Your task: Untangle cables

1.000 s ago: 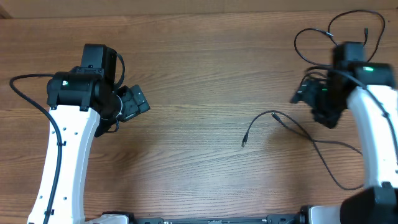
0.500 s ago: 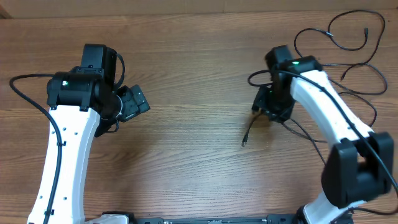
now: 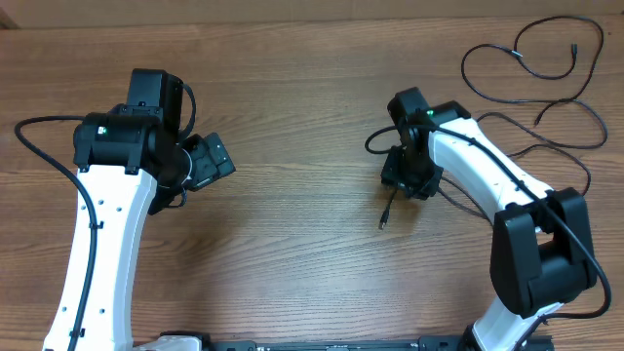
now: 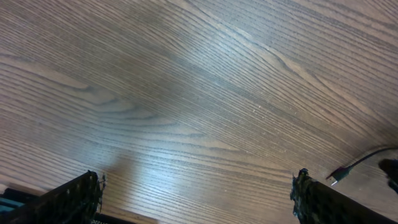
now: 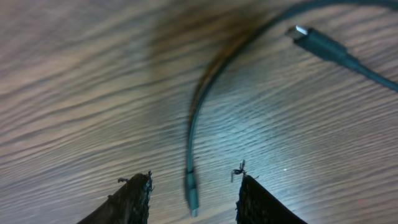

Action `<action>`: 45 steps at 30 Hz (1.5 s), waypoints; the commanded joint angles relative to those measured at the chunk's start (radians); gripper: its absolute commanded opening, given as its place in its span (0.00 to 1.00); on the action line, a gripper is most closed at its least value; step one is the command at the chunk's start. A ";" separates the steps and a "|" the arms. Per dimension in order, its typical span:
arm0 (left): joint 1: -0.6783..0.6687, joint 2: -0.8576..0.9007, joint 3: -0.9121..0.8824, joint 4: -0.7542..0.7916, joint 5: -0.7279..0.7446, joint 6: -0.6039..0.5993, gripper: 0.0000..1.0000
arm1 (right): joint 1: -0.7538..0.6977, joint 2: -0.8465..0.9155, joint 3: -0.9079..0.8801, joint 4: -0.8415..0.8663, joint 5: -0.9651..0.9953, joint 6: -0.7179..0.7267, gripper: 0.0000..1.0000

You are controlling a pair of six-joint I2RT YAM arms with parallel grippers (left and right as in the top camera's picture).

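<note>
Thin black cables lie on the right half of the wooden table. One cable runs out from under my right arm and ends in a small plug. Another cable lies in loose loops at the far right. My right gripper hangs low over the first cable's end. In the right wrist view its jaws stand apart, with a cable end and its plug between them, touching neither finger. A second plug lies beyond. My left gripper is wide open over bare wood.
The right arm's own thicker cable loops beside its wrist. The left arm's thick cable curves along the table's left side. A cable plug shows at the right edge of the left wrist view.
My right arm has swung left from the far right edge to the middle of the table, down over the cable end, and its jaws have narrowed. The left arm has not moved.
</note>
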 commanded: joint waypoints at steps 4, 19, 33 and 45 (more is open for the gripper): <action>0.003 -0.010 0.021 0.001 -0.010 0.011 1.00 | -0.001 0.003 -0.130 0.120 -0.033 0.014 0.40; 0.003 -0.010 0.021 0.001 -0.010 0.012 1.00 | -0.001 0.003 -0.171 0.177 -0.006 0.014 0.33; 0.003 -0.010 0.021 0.001 -0.010 0.011 1.00 | -0.004 0.003 -0.205 0.196 0.049 0.014 0.04; 0.003 -0.010 0.021 0.001 -0.010 0.011 0.99 | -0.249 0.002 -0.156 -0.132 0.217 0.031 0.04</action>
